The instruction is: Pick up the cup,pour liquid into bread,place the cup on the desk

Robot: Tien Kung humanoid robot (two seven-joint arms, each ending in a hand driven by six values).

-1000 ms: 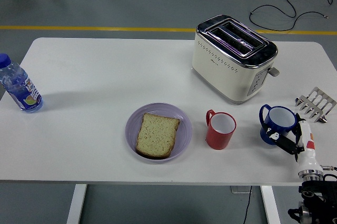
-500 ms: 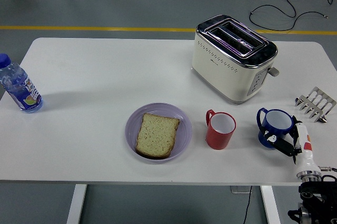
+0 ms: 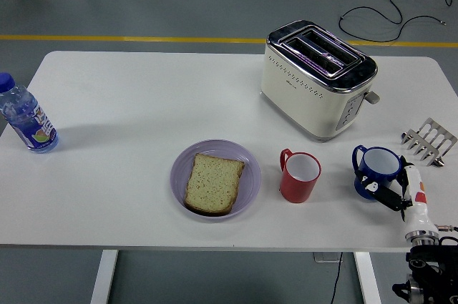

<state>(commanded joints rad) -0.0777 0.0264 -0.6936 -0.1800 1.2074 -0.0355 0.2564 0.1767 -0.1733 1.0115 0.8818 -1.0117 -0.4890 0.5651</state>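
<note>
Fingers (image 3: 381,191) of the right hand (image 3: 401,195) clasp the upright, glossy blue cup (image 3: 375,169).

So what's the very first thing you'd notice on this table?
Probably the big cream and chrome two-slot toaster standing at the back of the white table, just right of centre. Next, the slice of brown bread lying on a round lilac plate near the front edge. Right of it stands a red mug, then a dark blue mug with the robot's right hand at its side.
</note>
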